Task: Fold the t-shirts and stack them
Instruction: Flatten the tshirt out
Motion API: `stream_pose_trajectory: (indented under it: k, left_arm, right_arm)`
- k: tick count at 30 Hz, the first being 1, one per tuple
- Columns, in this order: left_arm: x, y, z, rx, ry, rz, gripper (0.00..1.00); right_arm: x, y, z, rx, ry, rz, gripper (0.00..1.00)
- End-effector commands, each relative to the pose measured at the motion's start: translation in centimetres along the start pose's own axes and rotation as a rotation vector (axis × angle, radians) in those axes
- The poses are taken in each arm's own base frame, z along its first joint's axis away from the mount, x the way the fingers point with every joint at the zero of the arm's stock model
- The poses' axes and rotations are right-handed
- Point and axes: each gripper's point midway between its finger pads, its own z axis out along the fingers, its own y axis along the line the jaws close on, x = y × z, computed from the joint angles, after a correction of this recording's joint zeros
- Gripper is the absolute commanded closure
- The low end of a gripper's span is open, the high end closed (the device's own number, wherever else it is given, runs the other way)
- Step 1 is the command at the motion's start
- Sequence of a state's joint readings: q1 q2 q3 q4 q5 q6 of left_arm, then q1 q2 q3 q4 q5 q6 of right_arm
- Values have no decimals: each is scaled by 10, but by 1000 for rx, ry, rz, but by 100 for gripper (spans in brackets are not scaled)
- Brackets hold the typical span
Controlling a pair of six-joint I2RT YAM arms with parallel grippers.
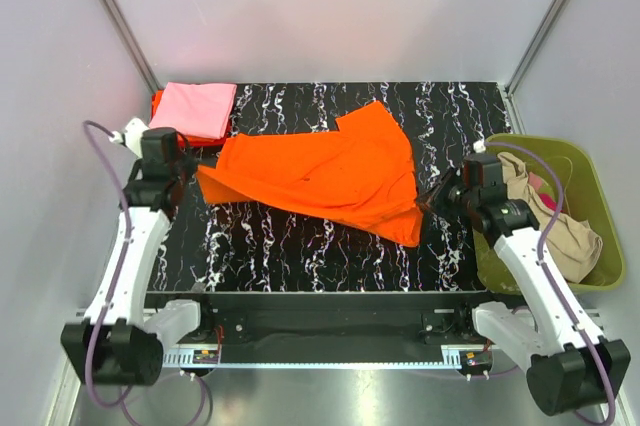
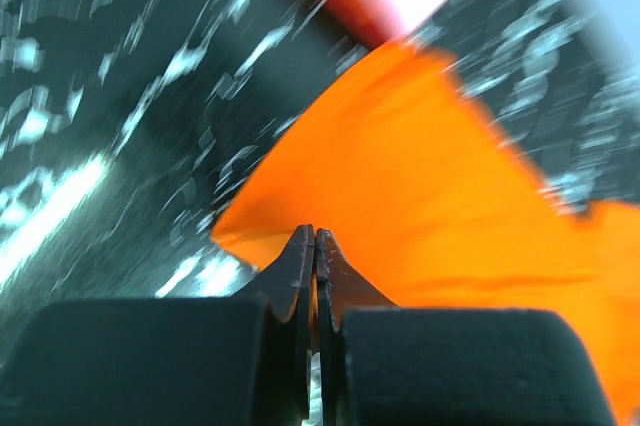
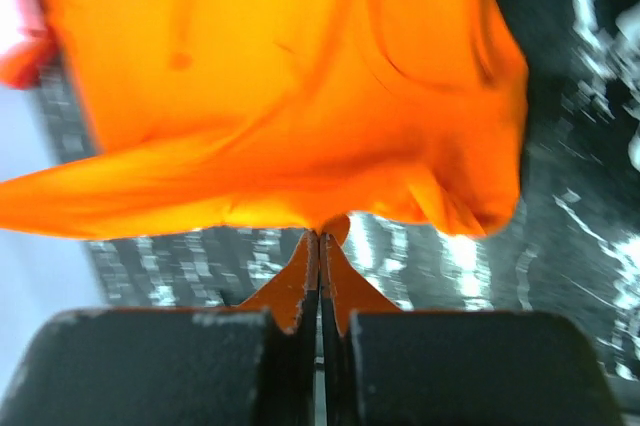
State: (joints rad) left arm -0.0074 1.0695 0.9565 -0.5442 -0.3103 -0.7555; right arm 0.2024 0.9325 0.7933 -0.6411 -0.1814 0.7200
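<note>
Both ends of orange t-shirt [image 1: 320,171] pinched taut, left tool [image 2: 315,238], right tool [image 3: 320,238] (jaws clamped), table [image 1: 300,246] open nearside

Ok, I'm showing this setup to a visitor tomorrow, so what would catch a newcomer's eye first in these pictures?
The bright orange t-shirt jumps out, stretched across the black marbled table between the left gripper and the right gripper, each shut on one end. Next come the folded pink shirt at the far left corner and the green basket of crumpled clothes on the right.
</note>
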Motion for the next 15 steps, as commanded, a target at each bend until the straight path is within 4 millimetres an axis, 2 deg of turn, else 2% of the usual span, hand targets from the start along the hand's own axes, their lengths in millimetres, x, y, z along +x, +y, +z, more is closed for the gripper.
stream_pose_trajectory:
  k: [1,2,4,5,6,7,8,9,10,11,12,13,15]
  left_arm:
    - [-53,-31,-43,129,-123,-10,100]
    - [-61,-36,-56,164,-144,-13,100]
    - [-83,-53,-87,251,-183,-34,100]
    - [-92,-58,-101,287,-205,-48,100]
    - [-110,-69,-131,364,-250,-92,100]
    - [-118,-73,-147,400,-272,-118,100]
    - [-126,-75,-167,442,-297,-142,100]
    - [-140,-82,-192,497,-332,-166,100]
    - [-140,-85,-206,534,-316,-180,100]
    - [-143,-85,-222,566,-320,-187,100]
    - [-149,-91,-250,638,-322,-193,100]
    - [-145,-89,-263,656,-303,-185,100]
    - [-148,-85,-302,736,-327,-187,100]
  right_arm:
    - [-20,41,-34,-110,-55,4,100]
    - [-36,59,-54,-162,-113,-5,100]
    - [-55,74,-76,-184,-192,-16,100]
    - [-74,96,-104,-236,-267,-33,100]
    - [-84,102,-119,-238,-316,-42,100]
    - [-93,111,-134,-259,-356,-48,100]
    - [-106,129,-165,-311,-428,-57,100]
    - [-111,134,-181,-327,-466,-59,100]
    - [-118,147,-211,-378,-524,-68,100]
    - [-118,150,-231,-412,-558,-74,100]
    - [-117,153,-248,-438,-588,-74,100]
    - [-111,155,-283,-501,-655,-80,100]
    - [-105,149,-315,-540,-723,-48,100]
